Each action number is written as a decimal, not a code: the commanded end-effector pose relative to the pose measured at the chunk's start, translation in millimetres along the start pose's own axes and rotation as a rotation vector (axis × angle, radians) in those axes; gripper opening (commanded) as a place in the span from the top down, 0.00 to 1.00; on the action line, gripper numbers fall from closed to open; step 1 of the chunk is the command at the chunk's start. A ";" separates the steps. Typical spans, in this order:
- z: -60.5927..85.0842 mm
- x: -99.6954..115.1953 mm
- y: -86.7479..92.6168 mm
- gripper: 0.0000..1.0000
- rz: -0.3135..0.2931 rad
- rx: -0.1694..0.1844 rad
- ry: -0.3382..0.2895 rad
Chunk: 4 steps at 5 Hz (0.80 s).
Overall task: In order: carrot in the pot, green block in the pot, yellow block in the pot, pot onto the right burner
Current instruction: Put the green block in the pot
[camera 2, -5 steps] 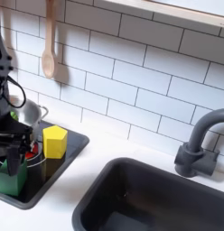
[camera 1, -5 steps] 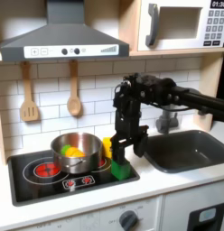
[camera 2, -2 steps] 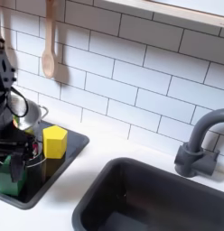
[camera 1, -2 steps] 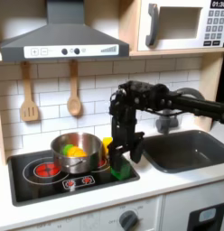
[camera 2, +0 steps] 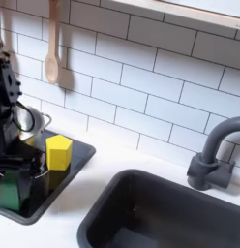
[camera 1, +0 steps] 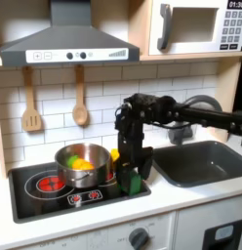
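The dark sink [camera 1: 203,161] is the largest thing in the second exterior view, set in the white counter [camera 1: 113,210] on the first exterior view's right of the claw, with a grey faucet [camera 2: 211,155] at its back edge in the second exterior view. The black stovetop [camera 1: 45,187] lies under the claw and stretches off to the first exterior view's left, with two red-ringed burners; the one farther from the claw [camera 1: 50,183] is bare. The pot [camera 1: 82,164] stands on the burner nearer the claw, just to the first exterior view's left of it, and orange and green shapes show inside, too blurred to tell apart. The black arm [camera 1: 181,110] reaches in from the first exterior view's right and bends down to the stovetop's near right corner. On the tiled wall behind and to the first exterior view's left of the claw hang a wooden spatula [camera 1: 31,105] and a wooden spoon [camera 1: 80,101]. The claw [camera 1: 131,174] points straight down, its fingers set around the green block [camera 2: 10,188], which sits low at the stovetop surface; whether it rests there I cannot tell. The yellow block [camera 2: 59,152] sits on the stovetop just behind the claw, between it and the wall, beside the pot.
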<state>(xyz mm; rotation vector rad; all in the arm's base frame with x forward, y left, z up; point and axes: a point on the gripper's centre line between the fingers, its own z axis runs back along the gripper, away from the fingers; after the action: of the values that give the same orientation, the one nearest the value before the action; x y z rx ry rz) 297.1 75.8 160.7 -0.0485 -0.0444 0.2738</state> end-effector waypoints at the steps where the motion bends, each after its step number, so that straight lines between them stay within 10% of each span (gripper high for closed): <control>1: -19.4 4.5 -1.1 0.00 -0.009 -0.014 0.012; 4: -23.5 9.3 -0.5 0.00 -0.027 0.004 0.009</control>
<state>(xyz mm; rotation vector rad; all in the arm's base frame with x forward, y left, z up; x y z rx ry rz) 308.7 77.7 139.1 -0.0446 -0.0427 0.2477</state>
